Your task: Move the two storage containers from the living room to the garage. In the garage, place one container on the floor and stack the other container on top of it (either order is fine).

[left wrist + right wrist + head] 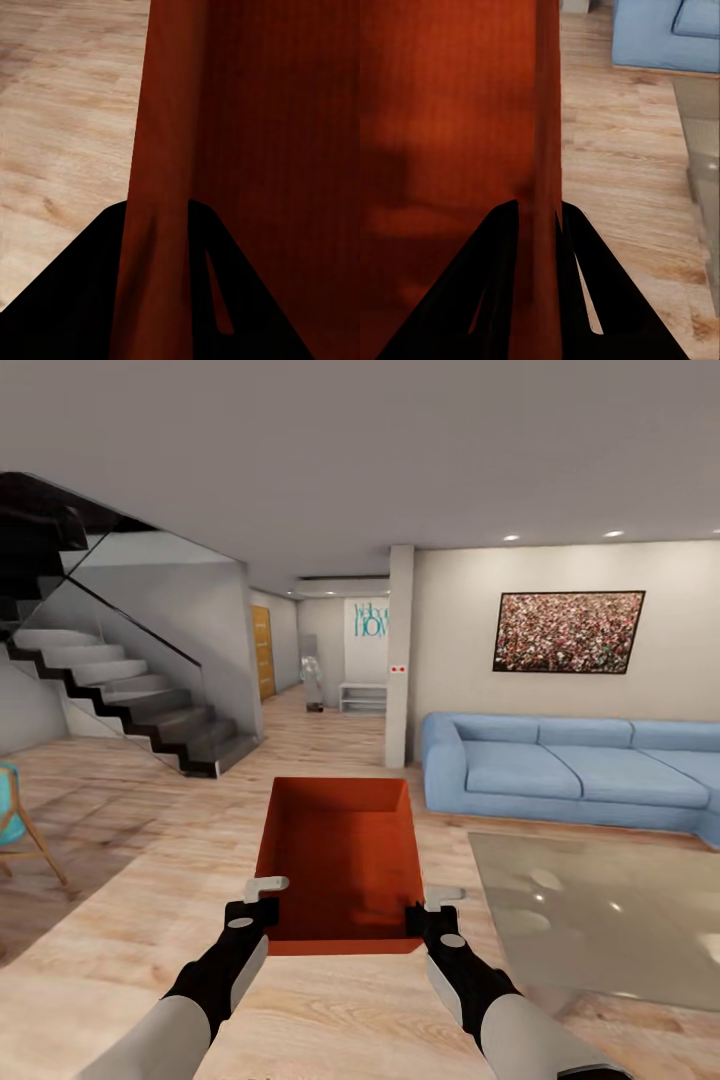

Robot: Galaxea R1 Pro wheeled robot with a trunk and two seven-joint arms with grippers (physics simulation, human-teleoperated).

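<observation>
Holding one orange-red storage container (342, 860) up in the air, above the light wood floor (150, 900) of the living room. Left gripper (262, 908) pinching the container's left wall near the close corner; right gripper (428, 912) pinching the right wall the same way. Both closed tight on the wall, one finger inside, one outside. Container just left of the glass coffee table (600, 910), blue sofa (570, 770) behind it. Stairs (130, 700) far left of the container.

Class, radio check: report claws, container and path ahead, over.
Left claw and right claw each shut on storage container walls. Container held up over wood floor. Sofa, glass table right; hallway ahead open.
</observation>
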